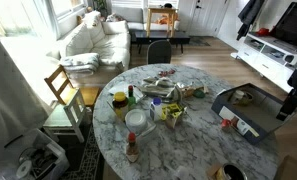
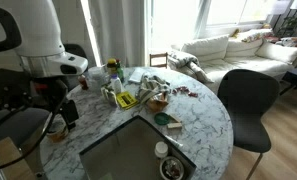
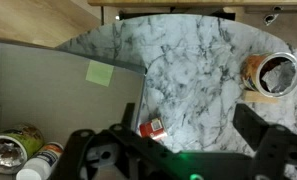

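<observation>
Sunlit rm w/ windows [image 2: 228, 12], white sofa [image 1: 96, 40], wood floor [image 1: 203, 55], prob. a TV [image 1: 291, 22].

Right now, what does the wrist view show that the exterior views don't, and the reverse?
Only the wrist view: the gripper close up, fingers wide open. Only the exterior views: the sofa, the black chair, the yellow bag among the clutter mid-table, and the robot's arm. Shared: the marble table, the grey bin and the small red item beside it.
</observation>
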Tool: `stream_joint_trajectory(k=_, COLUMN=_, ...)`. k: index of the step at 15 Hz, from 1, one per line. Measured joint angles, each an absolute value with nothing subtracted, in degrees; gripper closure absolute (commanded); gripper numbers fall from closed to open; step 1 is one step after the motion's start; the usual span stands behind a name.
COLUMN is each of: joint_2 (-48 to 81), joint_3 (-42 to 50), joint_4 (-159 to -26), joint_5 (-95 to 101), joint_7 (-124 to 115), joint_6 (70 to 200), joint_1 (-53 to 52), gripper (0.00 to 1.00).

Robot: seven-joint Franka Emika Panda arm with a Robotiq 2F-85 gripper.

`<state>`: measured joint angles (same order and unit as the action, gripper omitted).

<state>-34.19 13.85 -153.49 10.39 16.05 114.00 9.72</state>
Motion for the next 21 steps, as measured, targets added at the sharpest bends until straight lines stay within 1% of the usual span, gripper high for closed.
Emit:
stream_joint_trajectory(k=7, joint_2=-34.06, joint_3=13.81, joint_4=-153.43, joint_5=10.15, joint_7=16.4, joint_6=114.39, joint_1=9.45, gripper=0.0)
stream_joint_trajectory(k=10, joint_2=-31.41, joint_3=12.37, joint_4=-152.36, joint_5=6.55, joint_7=18.68, joint_6=121.37, joint_1=4.68, gripper=0.0)
stream_joint_trajectory(k=13, joint_2=-25.98, joint_3=10.42, joint_4=-148.5, joint_5=-4.56, joint_7=20.33, joint_6=128.33, joint_1=-3.93, gripper=0.0)
stream_joint_trajectory(k=16, joint_2=-18.65, joint_3=9.98, joint_4=-141.37, joint_5=-18.97, joint_7=20.8, joint_6=131.35, joint_1=-12.04, gripper=0.0)
stream_joint_trajectory(k=18, joint_2=-12.51, joint_3=8.93, joint_4=-135.3, joint_5=-27.93, joint_7=20.38, joint_6=131.33, joint_1=-14.09, gripper=0.0)
stream_joint_trajectory(k=21, joint_2=-2.28, joint_3=5.75, joint_4=-125.7, joint_5=-36.35, joint_7=17.21, joint_6=131.32, joint_1=-13.61, gripper=0.0)
